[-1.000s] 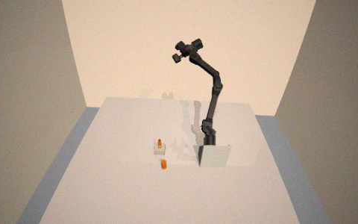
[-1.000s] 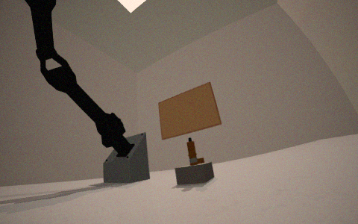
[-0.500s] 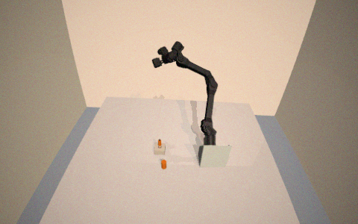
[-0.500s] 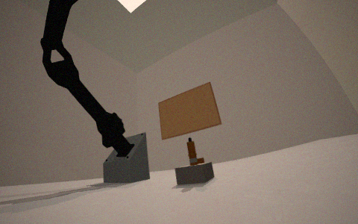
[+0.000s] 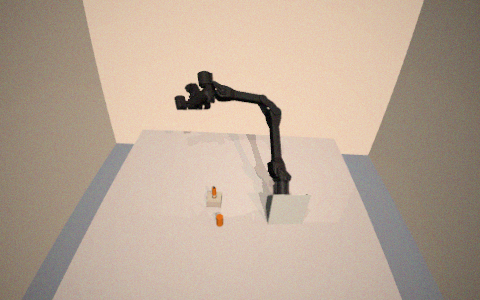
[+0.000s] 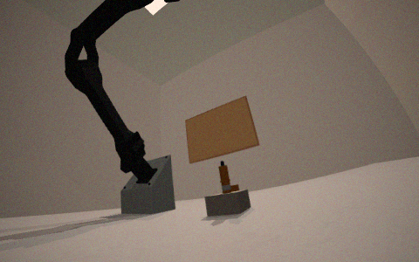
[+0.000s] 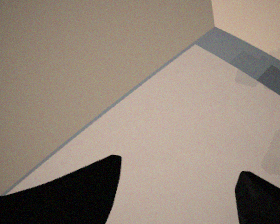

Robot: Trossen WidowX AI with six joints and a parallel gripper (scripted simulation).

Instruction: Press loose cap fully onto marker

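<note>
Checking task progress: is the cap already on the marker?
No, the cap stands on the table, apart from the marker in its holder block.

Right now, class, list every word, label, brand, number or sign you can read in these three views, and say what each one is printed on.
None: no readable text appears in any view.
The marker, the cap, the holder block and the arm's base are plain.
The brown panel in the exterior view is blank.
The gripper, open and holding nothing, bears no marking that can be made out.
</note>
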